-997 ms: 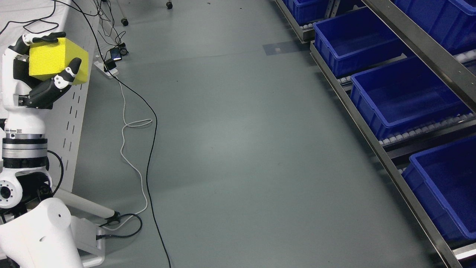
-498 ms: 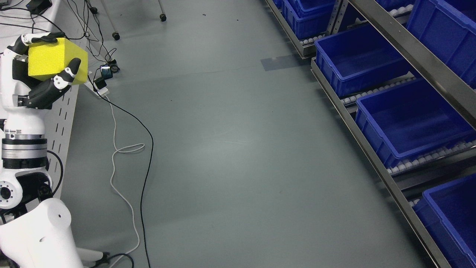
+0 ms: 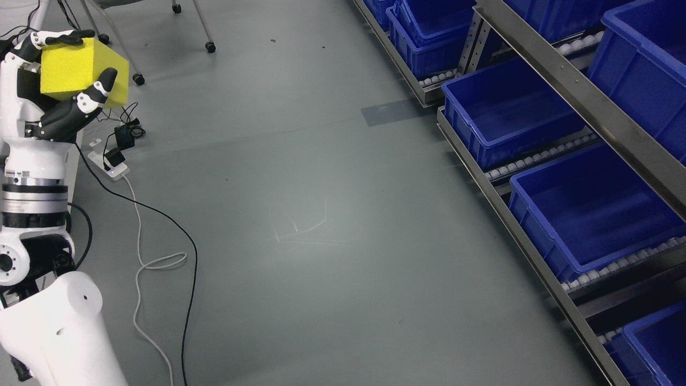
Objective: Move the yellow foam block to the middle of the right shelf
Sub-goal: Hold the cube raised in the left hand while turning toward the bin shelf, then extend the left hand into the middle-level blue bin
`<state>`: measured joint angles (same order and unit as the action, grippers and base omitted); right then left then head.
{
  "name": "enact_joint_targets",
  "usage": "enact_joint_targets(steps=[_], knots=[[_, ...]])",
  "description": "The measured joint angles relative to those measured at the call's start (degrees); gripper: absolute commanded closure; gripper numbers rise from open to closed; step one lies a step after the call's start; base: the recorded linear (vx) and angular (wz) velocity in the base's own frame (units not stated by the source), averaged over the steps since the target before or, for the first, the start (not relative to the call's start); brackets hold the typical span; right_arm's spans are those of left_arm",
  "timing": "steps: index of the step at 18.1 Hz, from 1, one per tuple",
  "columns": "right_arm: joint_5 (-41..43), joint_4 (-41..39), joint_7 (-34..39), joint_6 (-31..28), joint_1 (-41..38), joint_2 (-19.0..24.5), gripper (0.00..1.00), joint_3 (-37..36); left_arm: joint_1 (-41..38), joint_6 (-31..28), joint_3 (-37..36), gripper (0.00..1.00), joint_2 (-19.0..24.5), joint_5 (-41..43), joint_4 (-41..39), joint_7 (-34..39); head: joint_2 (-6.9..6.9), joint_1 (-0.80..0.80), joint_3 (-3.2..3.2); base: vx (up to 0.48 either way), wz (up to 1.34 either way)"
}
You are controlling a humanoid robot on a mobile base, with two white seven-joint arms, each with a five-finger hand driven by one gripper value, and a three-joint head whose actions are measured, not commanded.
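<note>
The whole view swings: the shelf [image 3: 541,177] with its blue bins [image 3: 509,110] slides nearer, the floor cables [image 3: 161,236] drift left, more chair wheels [image 3: 206,47] appear.

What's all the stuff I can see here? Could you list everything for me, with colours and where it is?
Yellow foam block: one, bright yellow, upper left, held up off the floor in the robot's left hand.
Blue plastic bins: several, deep blue, all that show inside look empty, in rows on the shelf along the right.
Grey metal roller shelf: one, silver-grey, slanting down the right side.
Black floor cable: one, black, trailing across the floor at left.
White floor cable: one, white, looped beside the black one.
White power strip: one, white, on the floor at left, with black plugs in it.
Grey floor: grey-green, the whole middle.
Left hand: one, white and black, far left, fingers closed on the block.
</note>
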<state>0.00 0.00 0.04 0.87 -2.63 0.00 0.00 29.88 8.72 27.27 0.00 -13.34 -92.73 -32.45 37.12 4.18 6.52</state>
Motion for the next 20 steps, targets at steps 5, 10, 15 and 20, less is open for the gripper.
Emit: enact_joint_targets(steps=[5, 10, 15, 20], knots=[[0.0, 0.0, 0.0, 0.0, 0.0, 0.0, 0.00, 0.0, 5.1, -0.2, -2.0, 1.00, 0.0, 0.0, -0.1, 0.0, 0.00, 0.00, 0.00, 0.335, -0.16], [0.0, 0.0, 0.0, 0.0, 0.0, 0.0, 0.00, 0.0, 8.4, -0.5, -5.6, 0.99, 0.0, 0.0, -0.4, 0.6, 0.00, 0.00, 0.00, 0.289, -0.24], [0.0, 0.0, 0.0, 0.0, 0.0, 0.0, 0.00, 0.0, 9.6, 0.1, -11.1, 0.99, 0.0, -0.1, -0.5, 3.0, 0.00, 0.00, 0.00, 0.278, -0.38], [0.0, 0.0, 0.0, 0.0, 0.0, 0.0, 0.00, 0.0, 10.6, 0.4, -17.5, 0.99, 0.0, -0.2, -0.5, 3.8, 0.00, 0.00, 0.00, 0.284, -0.65]])
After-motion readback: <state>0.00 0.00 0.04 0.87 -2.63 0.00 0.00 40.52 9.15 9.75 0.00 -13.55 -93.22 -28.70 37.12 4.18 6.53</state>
